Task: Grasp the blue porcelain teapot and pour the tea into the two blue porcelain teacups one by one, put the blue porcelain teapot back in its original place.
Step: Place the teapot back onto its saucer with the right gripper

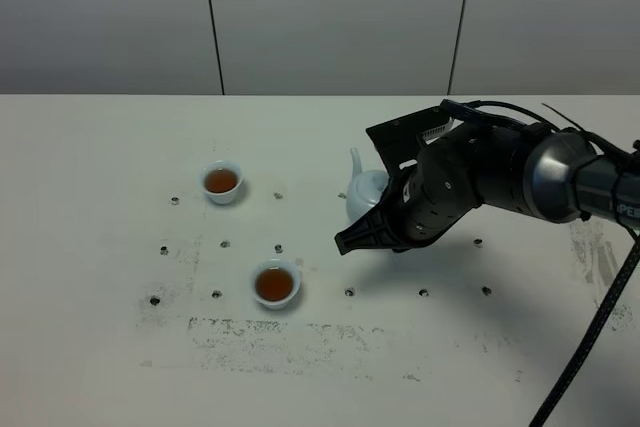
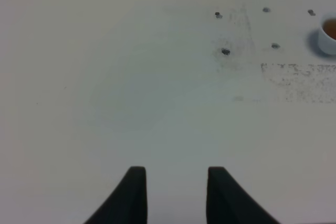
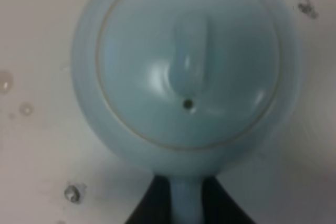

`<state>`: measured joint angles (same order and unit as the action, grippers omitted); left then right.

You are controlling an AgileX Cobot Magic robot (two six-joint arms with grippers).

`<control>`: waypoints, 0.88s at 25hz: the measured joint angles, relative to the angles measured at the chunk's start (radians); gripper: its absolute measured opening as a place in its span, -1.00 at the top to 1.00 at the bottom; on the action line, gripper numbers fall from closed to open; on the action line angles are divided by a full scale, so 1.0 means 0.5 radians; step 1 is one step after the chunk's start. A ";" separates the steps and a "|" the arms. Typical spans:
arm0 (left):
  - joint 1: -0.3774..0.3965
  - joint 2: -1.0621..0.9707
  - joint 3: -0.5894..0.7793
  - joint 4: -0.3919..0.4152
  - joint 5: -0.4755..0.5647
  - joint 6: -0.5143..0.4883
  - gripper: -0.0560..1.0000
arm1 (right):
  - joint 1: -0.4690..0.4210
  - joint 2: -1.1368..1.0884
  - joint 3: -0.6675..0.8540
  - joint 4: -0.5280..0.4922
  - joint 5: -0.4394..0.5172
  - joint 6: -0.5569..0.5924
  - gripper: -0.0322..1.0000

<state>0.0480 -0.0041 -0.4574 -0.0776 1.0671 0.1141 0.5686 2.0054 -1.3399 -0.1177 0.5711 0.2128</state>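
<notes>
right tool (image 3: 186, 208) clamped on teapot (image 1: 364, 193) handle, pot upright, spout pointing away, left tool (image 2: 176, 184) parted, empty

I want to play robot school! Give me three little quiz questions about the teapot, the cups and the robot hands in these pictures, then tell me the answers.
1. True or false: both teacups, the far teacup and the near teacup, have brown tea in them.
2. Which gripper is at the blue porcelain teapot? A) left gripper B) right gripper C) both
3. Fill in: the right gripper's fingers sit on either side of the teapot's ____.

Key:
1. True. Both cups show tea inside.
2. B. The left gripper has only bare table in front of it.
3. Handle, which shows between the dark fingers in the right wrist view.
</notes>
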 joint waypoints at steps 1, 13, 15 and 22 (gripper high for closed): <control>0.000 0.000 0.000 0.000 0.000 0.000 0.25 | 0.007 0.006 0.000 0.000 -0.010 0.000 0.83; 0.000 0.000 0.000 0.000 0.000 0.000 0.25 | 0.106 0.063 -0.004 0.000 -0.083 0.000 0.83; 0.000 0.000 0.000 0.000 0.000 0.000 0.25 | 0.106 0.088 -0.004 0.000 -0.104 0.000 0.83; 0.000 0.000 0.000 0.000 0.000 0.000 0.25 | 0.108 0.107 -0.004 0.000 -0.133 0.000 0.83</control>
<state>0.0480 -0.0041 -0.4574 -0.0776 1.0671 0.1141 0.6227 2.0587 -1.3418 -0.1178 0.5048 0.2128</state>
